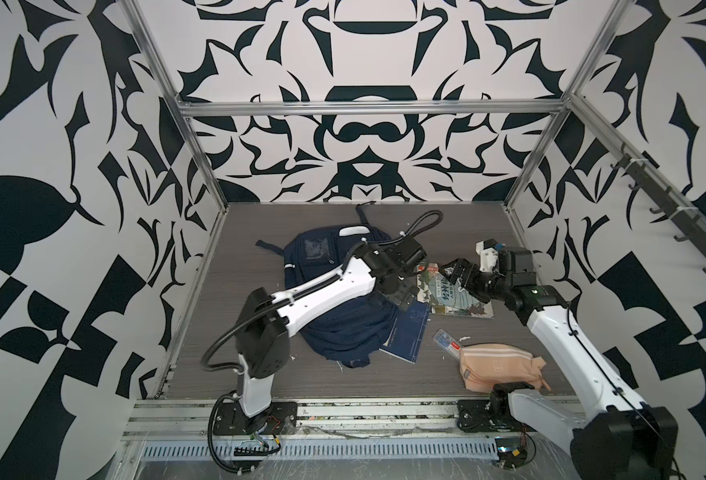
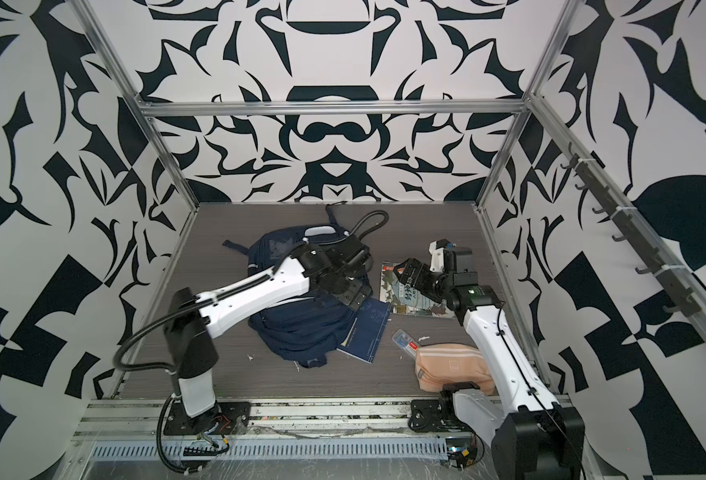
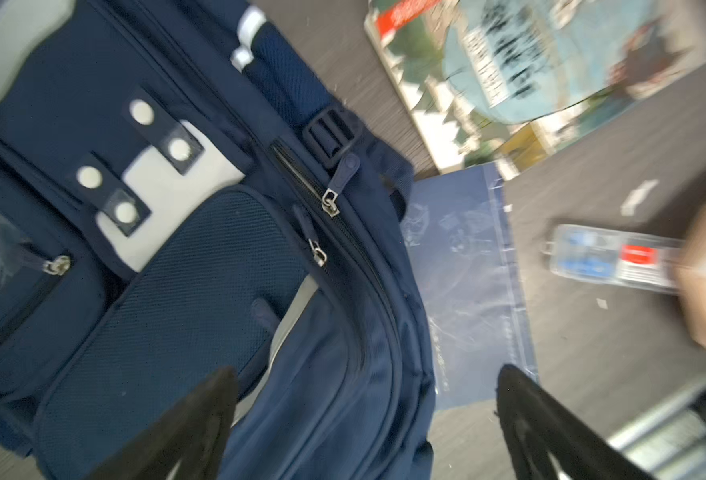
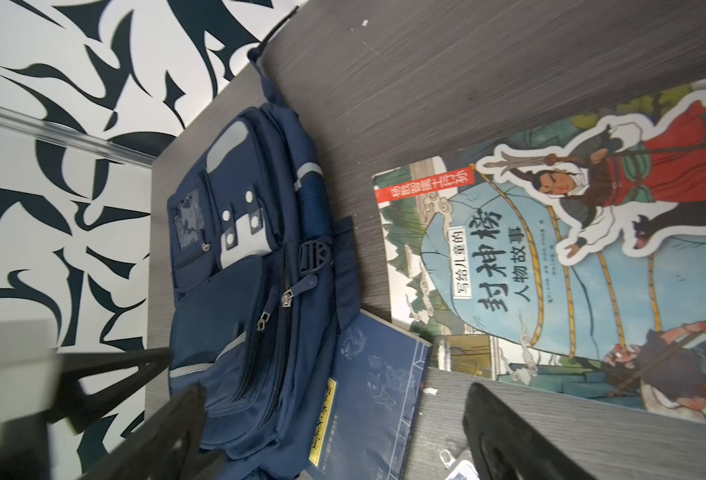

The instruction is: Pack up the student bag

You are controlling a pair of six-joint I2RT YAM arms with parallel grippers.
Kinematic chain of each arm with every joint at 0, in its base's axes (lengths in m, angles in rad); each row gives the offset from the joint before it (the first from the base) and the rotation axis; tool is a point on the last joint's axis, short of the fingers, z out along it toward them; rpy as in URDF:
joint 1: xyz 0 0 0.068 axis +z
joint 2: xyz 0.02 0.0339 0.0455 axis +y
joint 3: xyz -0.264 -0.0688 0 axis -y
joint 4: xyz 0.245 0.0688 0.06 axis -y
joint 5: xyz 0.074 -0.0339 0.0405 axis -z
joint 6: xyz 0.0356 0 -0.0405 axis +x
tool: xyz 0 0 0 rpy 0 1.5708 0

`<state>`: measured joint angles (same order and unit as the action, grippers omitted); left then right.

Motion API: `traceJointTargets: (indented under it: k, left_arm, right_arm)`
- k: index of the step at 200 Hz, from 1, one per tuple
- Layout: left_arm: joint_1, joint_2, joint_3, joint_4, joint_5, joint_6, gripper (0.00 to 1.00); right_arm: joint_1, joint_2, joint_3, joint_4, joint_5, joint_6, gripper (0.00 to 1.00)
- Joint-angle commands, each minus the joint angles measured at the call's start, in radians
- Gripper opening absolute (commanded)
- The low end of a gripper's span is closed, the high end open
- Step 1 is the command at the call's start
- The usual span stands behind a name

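Navy-blue fabric student bag [image 1: 334,328] flat on the grey tabletop [image 1: 259,232], front face up, directly below the left tool [image 1: 401,299] and off to one side of the right tool [image 1: 453,270]. White reflective stripes, a grey patch crossed by two navy tabs with four white studs, a clear card window, a mesh-textured front pocket, silver zip pulls and a black buckle. Long axis running from behind the left tool, on its arm's base side, to beyond its fingertips. Top end with the carry loop pointing at the back wall, crumpled bottom end toward the arm bases. Left tool spread wide, pinching nothing, hanging over the bag's edge beside a dark-blue book [image 1: 405,336] touching the bag. Right tool likewise spread and empty, close to the corner of an illustrated storybook [image 1: 463,301]. Behind the right tool, nearer its base, a clear plastic case [image 1: 449,338] and a peach-pink striped pouch [image 1: 500,365].
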<state>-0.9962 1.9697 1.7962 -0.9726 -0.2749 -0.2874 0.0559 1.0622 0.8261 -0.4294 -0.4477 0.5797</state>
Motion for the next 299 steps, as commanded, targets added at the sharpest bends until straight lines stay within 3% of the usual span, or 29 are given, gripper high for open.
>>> traceJointTargets:
  k: [1,23,49,122,135,164,188,224,239,261,277,299]
  left_arm:
    - [0.004,0.095,0.057,-0.159,-0.101,-0.039,1.0]
    - [0.004,0.14,0.054,-0.161,-0.126,-0.037,0.98]
    - [0.009,0.166,0.014,-0.127,-0.142,-0.05,0.86]
    - [0.031,0.113,-0.122,-0.015,-0.15,-0.059,0.2]
    - [0.029,0.086,-0.123,-0.023,-0.184,-0.042,0.0]
    - [0.031,0.009,-0.113,-0.05,-0.243,0.0,0.0]
    - [0.039,-0.059,-0.09,-0.059,-0.217,0.057,0.0]
    - [0.053,-0.218,-0.082,-0.027,-0.03,0.264,0.0]
    - [0.111,-0.339,-0.137,0.042,0.125,0.32,0.0]
    - [0.266,-0.488,-0.213,0.138,0.433,0.337,0.0]
    - [0.371,-0.494,-0.156,0.105,0.594,0.362,0.0]
    - [0.418,-0.422,0.004,-0.052,0.707,0.454,0.0]
  right_arm:
    - [-0.031,-0.004,0.051,-0.006,-0.031,-0.045,0.99]
    - [-0.063,-0.004,0.048,-0.011,-0.046,-0.057,0.99]
    - [-0.084,-0.007,0.05,-0.012,-0.068,-0.07,0.99]
    - [-0.084,-0.048,-0.003,0.019,-0.075,-0.036,1.0]
    - [-0.084,-0.062,-0.007,0.005,-0.068,-0.048,1.0]
    - [-0.084,-0.102,-0.017,-0.011,-0.062,-0.07,0.99]
    - [-0.083,-0.135,-0.034,0.0,-0.073,-0.07,1.0]
    - [-0.045,-0.185,-0.037,0.057,-0.19,-0.138,1.0]
    - [0.02,-0.257,-0.078,0.181,-0.276,-0.201,0.99]
    - [0.09,-0.327,-0.111,0.238,-0.249,-0.242,1.0]
    - [0.113,-0.299,-0.1,0.243,-0.273,-0.234,1.0]
    - [0.156,-0.229,-0.043,0.184,-0.253,-0.269,1.0]
